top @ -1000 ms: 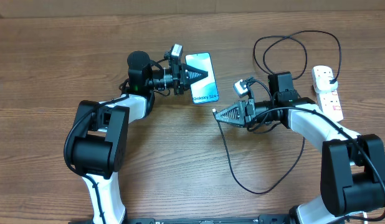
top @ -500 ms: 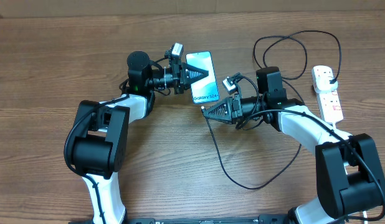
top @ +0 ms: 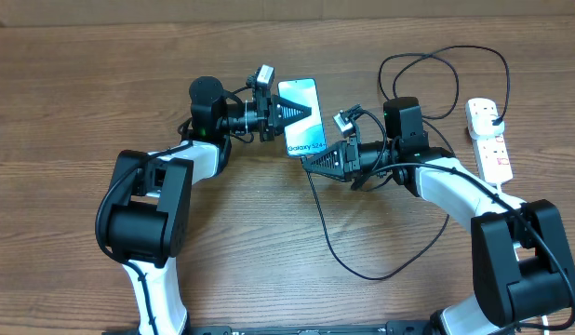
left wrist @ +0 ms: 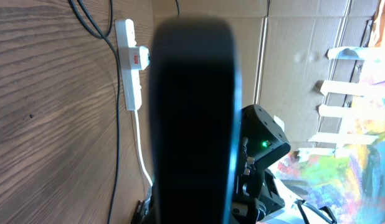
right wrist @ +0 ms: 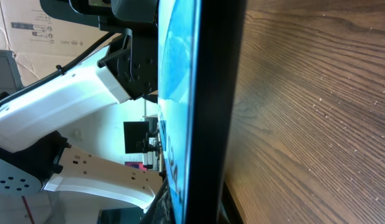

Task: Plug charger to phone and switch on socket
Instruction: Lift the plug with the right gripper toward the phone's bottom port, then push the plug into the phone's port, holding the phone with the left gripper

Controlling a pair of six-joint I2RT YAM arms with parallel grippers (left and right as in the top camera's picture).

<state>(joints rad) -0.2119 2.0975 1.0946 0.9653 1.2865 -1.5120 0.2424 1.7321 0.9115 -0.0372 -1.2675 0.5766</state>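
Phone [top: 308, 144] clamped in left gripper [top: 311, 111]; right gripper [top: 306, 160] pinches charger [top: 323, 237], right at phone's lower edge.

Overhead: even, soft light from above. Table [top: 269, 261] grain is sharp across the frame. Arms throw short, soft-edged shadows; charger [top: 367, 277] cable has only a thin faint one. Phone [top: 300, 116] screen is bright, text legible, no glare.

Left wrist: phone [left wrist: 192, 112] is a big black block mid-frame, v. close, out of focus, no detail exc. a slim blue sheen on its right edge. Wood & socket [left wrist: 131, 74] at left are crisp, well lit. Bkgd at right is bright and a bit soft.

Right wrist: phone [right wrist: 211, 93] edge is dark, blurred; screen glows blue. Wood at right is sharp w/ tiny bright specks. Bkgd whites at left nearly blown out.
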